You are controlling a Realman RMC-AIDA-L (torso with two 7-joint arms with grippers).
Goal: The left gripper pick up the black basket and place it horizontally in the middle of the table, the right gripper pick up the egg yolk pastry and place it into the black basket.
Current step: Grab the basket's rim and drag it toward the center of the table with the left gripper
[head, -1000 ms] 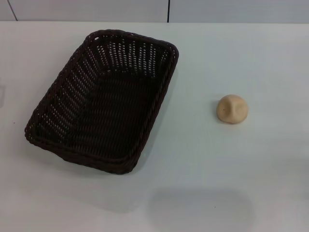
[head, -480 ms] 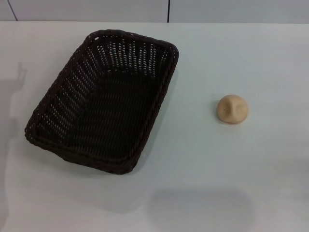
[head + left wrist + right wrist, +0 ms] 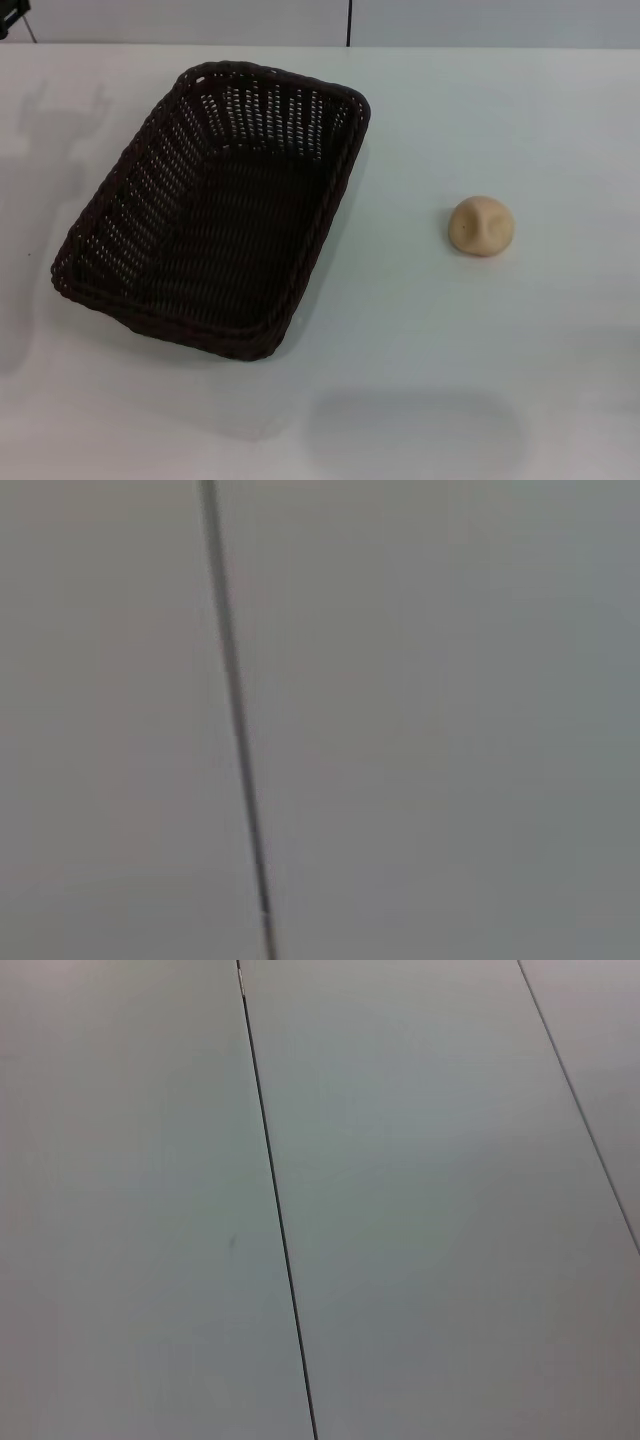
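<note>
The black basket point(image 3: 215, 205) lies empty on the left half of the white table point(image 3: 420, 340), its long side running at a slant from near left to far right. The egg yolk pastry point(image 3: 482, 226) sits alone on the table to the right of the basket, well apart from it. A small black part of my left gripper point(image 3: 9, 17) shows at the far left corner of the head view, away from the basket. My right gripper is out of view. Both wrist views show only grey panels.
A hand-shaped shadow point(image 3: 60, 115) falls on the table at the far left, beside the basket. A dark seam point(image 3: 235, 720) crosses the panels in the left wrist view, and another seam point(image 3: 275, 1200) in the right wrist view. A grey wall runs behind the table's far edge.
The shadow on the table's left side has moved farther away and grown clearer. The black part of my left gripper has come into the far left corner. Basket and pastry have not moved.
</note>
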